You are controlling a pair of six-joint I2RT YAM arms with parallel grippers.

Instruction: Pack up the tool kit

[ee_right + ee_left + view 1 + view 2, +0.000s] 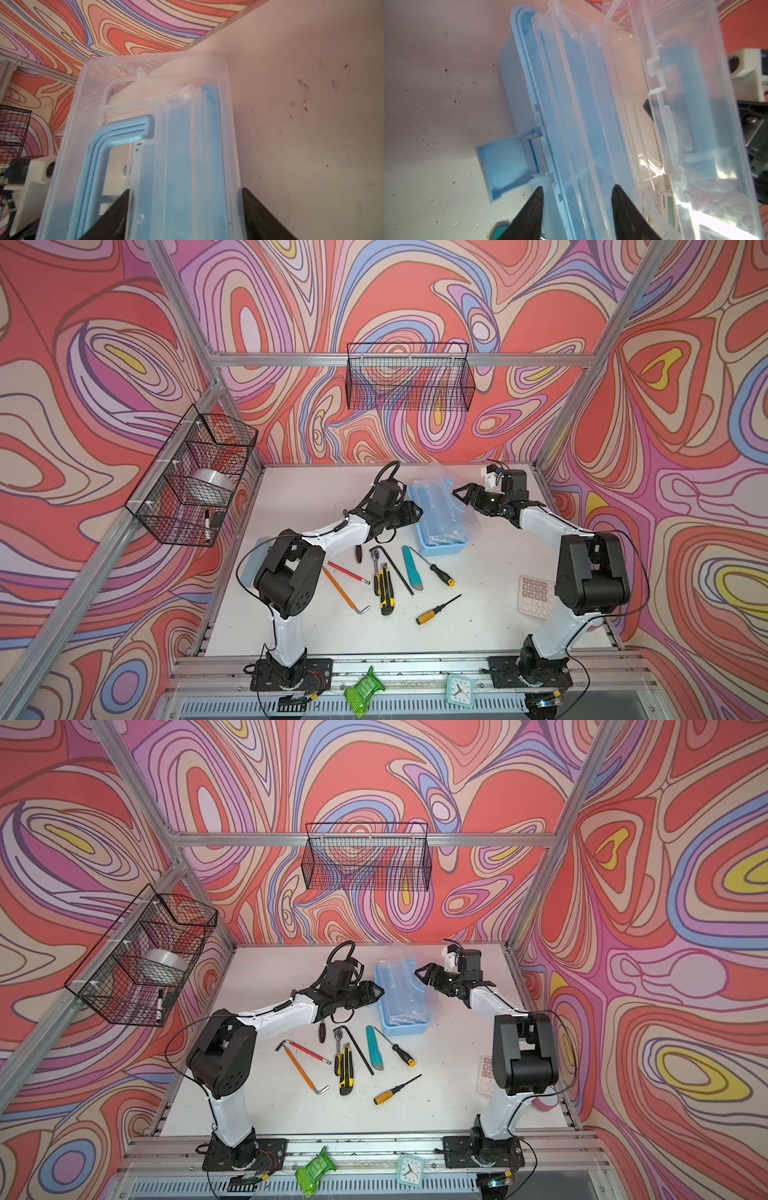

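Our left hand stands half apart, astride the left long wall of the tool kit. Our right hand gapes wide at the raised clear lid. We cannot tell whether either touches. The kit sits toward the back of the white counter, among swirl-patterned walls. Its long axis runs front to back, and a yellow utility knife lies in front.

Looks like a robot lab cell, staged rather than lived in. Boxed in by aluminium frame rails and walled with a swirling printed backdrop. Fitted with two robot arms bolted to a slotted base rail along a white counter. Hung with wire baskets.
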